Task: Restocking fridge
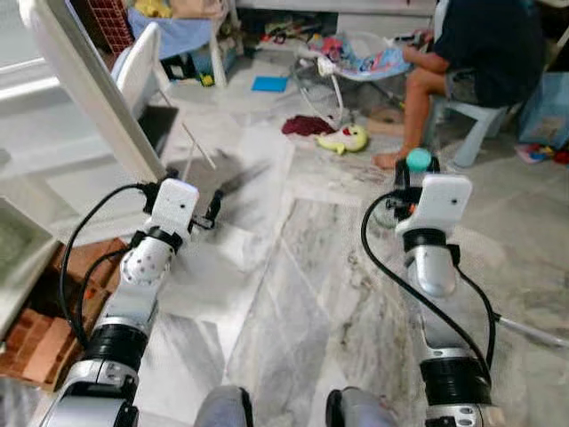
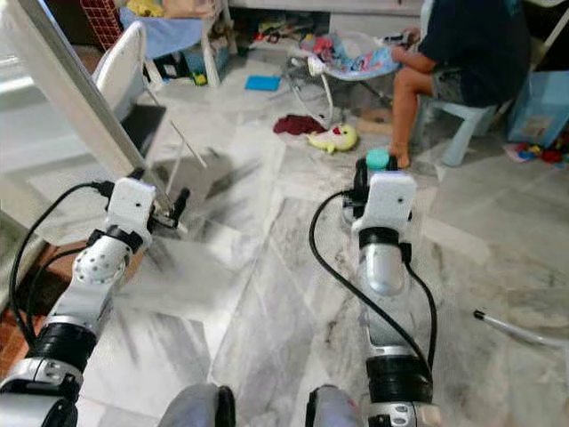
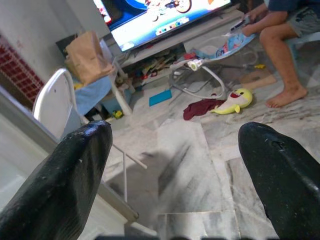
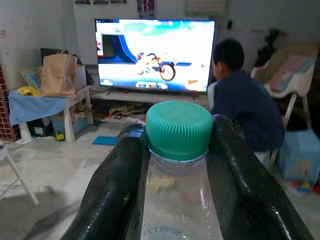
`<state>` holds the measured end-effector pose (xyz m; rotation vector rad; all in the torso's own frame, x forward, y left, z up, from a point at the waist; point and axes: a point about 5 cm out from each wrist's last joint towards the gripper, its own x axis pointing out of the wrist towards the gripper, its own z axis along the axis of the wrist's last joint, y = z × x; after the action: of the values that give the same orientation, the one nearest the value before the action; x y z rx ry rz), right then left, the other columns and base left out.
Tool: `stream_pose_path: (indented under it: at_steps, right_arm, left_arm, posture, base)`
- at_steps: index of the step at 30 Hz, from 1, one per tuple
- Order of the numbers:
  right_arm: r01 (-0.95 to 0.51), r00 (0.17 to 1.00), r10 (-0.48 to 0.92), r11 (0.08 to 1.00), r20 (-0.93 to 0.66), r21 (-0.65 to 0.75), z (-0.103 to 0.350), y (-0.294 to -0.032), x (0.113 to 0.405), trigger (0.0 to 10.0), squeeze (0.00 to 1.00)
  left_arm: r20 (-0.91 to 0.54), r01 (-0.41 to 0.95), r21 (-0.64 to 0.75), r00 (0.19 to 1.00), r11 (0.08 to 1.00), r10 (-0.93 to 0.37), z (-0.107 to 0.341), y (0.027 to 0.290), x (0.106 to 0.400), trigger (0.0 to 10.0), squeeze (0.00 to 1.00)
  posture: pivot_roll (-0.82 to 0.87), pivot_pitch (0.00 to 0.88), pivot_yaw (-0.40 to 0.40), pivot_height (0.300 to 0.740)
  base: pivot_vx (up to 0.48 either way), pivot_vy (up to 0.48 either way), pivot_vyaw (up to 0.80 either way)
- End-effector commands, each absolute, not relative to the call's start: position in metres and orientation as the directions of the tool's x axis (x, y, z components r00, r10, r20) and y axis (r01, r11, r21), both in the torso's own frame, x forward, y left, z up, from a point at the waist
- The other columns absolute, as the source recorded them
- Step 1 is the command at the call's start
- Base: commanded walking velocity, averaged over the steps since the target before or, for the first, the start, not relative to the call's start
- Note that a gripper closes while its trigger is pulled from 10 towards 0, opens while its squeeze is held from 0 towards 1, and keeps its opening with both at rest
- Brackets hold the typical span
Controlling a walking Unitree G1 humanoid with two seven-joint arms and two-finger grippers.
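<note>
Marble tile floor, grey-veined, spanning the room. Television, lit, on a low stand against the far wall, showing a cartoon motorbike. Person in a dark top, seated on a pale plastic stool, bare feet on the floor, facing the television. White folding chair, at the robot's left, near the left arm. Small bench draped in blue cloth, beside the television, carrying a brown paper bag. Baby bouncer, metal-framed with patterned fabric, just beside the person. Left tool, raised over the floor ahead of the robot, its two black fingers well apart with nothing between them. Right tool, raised at the robot's right front, clamped on the neck of a clear plastic bottle, held upright above the floor. Dark red cloth, crumpled on the floor. Yellow plush toy, lying just beside the cloth. Blue flat item, on the floor near the bench. Green ribbed cap, screwed on the bottle, between the right tool's fingertips.
</note>
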<state>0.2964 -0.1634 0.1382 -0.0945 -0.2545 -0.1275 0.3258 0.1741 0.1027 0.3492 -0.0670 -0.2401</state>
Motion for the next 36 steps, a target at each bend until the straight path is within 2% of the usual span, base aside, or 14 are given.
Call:
stream_pose_path:
  at_steps: [1,6,10,17,23,31,36]
  right_arm:
    - [0.146,0.948,-0.119,0.987,0.295,-0.073,0.143,-0.161,0.293,10.0,0.0]
    - [0.137,0.954,-0.108,0.987,0.279,-0.087,0.138,-0.161,0.288,10.0,0.0]
    - [0.087,0.966,-0.058,0.991,0.253,-0.106,0.135,-0.161,0.289,10.0,0.0]
    - [0.054,0.976,-0.023,0.988,0.215,-0.141,0.124,-0.163,0.286,10.0,0.0]
    - [0.072,0.988,-0.049,0.985,0.145,-0.159,0.105,-0.18,0.264,10.0,0.0]
    - [0.052,0.995,-0.04,0.989,0.091,-0.14,0.092,-0.174,0.241,10.0,0.0]
    - [0.033,0.996,-0.02,0.99,0.088,-0.139,0.089,-0.167,0.244,10.0,0.0]
  left_arm:
    - [0.003,0.225,0.336,0.971,0.914,-0.24,0.098,0.177,0.325,10.0,0.0]
    - [0.007,0.161,0.316,0.985,0.935,-0.172,0.094,0.18,0.325,10.0,0.0]
    - [0.001,0.118,0.294,0.992,0.949,-0.124,0.079,0.184,0.308,10.0,0.0]
    - [-0.031,0.061,0.281,0.998,0.958,-0.054,0.06,0.202,0.276,10.0,0.0]
    - [-0.034,0.017,0.298,0.999,0.954,-0.007,0.058,0.213,0.258,10.0,0.0]
    - [-0.083,0.04,0.308,0.996,0.95,-0.016,0.049,0.216,0.238,10.0,0.0]
    - [-0.093,0.059,0.288,0.995,0.956,-0.033,0.044,0.208,0.241,10.0,0.0]
  posture:
    - [-0.05,0.023,0.134,0.74]
    - [-0.06,0.005,0.102,0.74]
    - [-0.02,0.0,0.006,0.74]
    - [-0.01,0.0,-0.031,0.74]
    - [0.02,0.0,-0.027,0.74]
    - [0.0,0.001,-0.006,0.74]
    - [-0.01,0.0,-0.005,0.74]
  base:
    - [0.0,0.0,0.0]
    - [0.0,0.0,0.0]
    - [0.0,0.0,0.0]
    - [0.0,0.0,0.0]
    - [0.0,0.0,0.0]
    - [0.0,0.0,0.0]
    - [0.0,0.0,0.48]
